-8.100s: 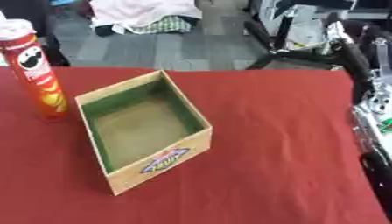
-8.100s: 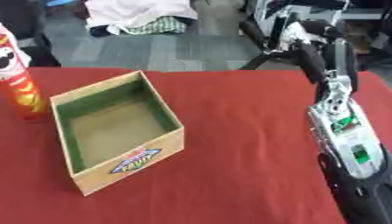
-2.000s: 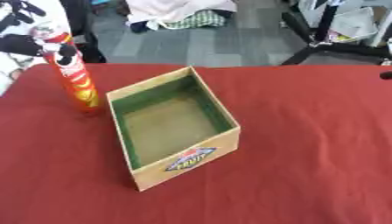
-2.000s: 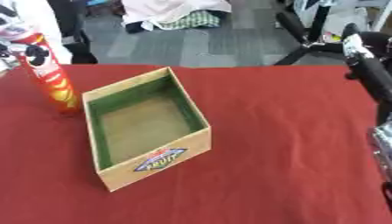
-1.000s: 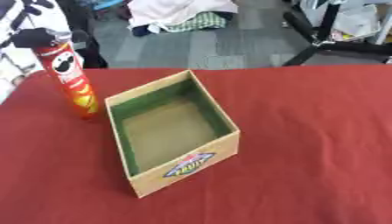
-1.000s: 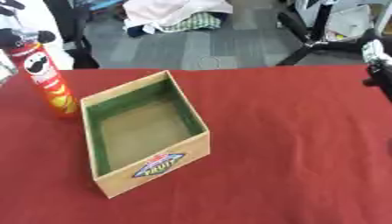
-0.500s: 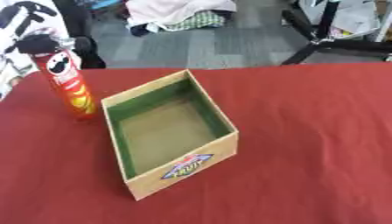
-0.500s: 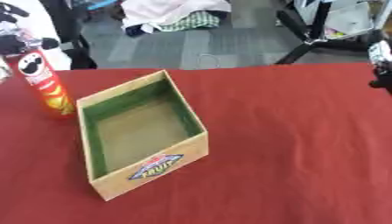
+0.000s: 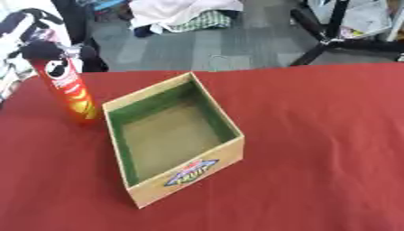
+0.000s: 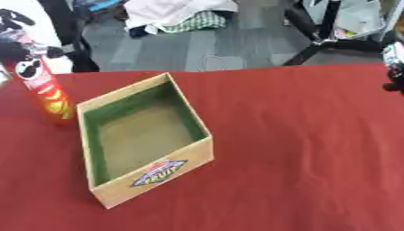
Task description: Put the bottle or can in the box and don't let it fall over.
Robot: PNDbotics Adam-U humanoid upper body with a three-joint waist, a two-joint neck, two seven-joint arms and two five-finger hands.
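Left of the cardboard box (image 9: 173,144), the red chips can (image 9: 66,88) stands upright on the counter (image 9: 315,135), left hand (image 9: 35,38) up at its cap; can't tell if it's closed. Looks like the grasp step; next, lift straight, set inside.

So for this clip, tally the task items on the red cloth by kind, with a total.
Chip cans: 1, the red can, standing upright left of the box, with the left hand at its top
Boxes: 1, the cardboard box, open and green-lined, nothing in it
Total: 2
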